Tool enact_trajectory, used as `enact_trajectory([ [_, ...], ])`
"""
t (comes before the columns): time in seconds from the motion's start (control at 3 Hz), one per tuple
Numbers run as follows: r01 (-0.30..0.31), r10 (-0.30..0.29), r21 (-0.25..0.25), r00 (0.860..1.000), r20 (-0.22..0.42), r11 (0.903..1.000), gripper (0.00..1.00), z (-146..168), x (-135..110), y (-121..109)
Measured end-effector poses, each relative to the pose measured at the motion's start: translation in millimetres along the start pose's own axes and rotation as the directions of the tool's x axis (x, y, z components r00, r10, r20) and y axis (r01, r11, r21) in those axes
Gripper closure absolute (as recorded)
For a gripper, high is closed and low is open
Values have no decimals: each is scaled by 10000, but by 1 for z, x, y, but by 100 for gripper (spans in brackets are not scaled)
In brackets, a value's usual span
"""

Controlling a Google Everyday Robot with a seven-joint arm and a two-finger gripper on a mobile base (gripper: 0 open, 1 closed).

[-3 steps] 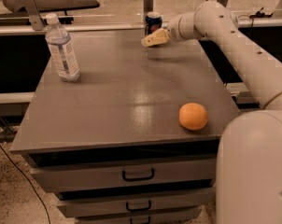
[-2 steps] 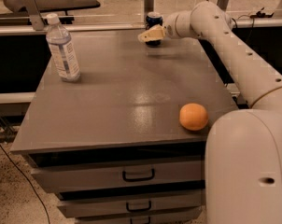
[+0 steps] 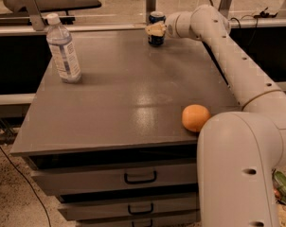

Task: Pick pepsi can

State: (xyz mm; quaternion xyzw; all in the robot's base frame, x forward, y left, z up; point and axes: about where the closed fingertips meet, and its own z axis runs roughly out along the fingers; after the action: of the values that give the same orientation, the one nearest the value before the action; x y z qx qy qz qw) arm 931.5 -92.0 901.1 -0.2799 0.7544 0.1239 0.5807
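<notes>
The pepsi can (image 3: 156, 39) is a small dark blue can with a silver rim. It stands upright at the far edge of the grey table (image 3: 114, 93), right of centre. My gripper (image 3: 156, 30) is at the can, reaching in from the right at mid-height, and covers part of the can's front. The white arm (image 3: 228, 46) runs from the lower right up to it.
A clear plastic water bottle (image 3: 63, 48) with a white cap stands at the table's far left. An orange (image 3: 195, 117) lies near the front right edge, next to the arm's base. Drawers (image 3: 133, 176) sit below the tabletop. A rail runs behind the table.
The gripper has moved farther back, toward the can, and now sits against it. The can, bottle and orange have not moved.
</notes>
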Motion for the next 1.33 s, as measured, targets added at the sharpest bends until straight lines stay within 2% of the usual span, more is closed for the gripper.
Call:
enact_trajectory([
  [0.33, 45, -45, -50, 10000, 49, 10000, 72, -9, -6, -3],
  [0.67, 571, -556, -661, 9981, 247, 9962, 96, -38, -30, 16],
  [1.0, 1029, -920, -1737, 9933, 697, 9794, 100, -80, -51, 51],
  [1.33, 1217, -909, -3224, 9899, 1090, 9388, 100, -114, -69, 108],
])
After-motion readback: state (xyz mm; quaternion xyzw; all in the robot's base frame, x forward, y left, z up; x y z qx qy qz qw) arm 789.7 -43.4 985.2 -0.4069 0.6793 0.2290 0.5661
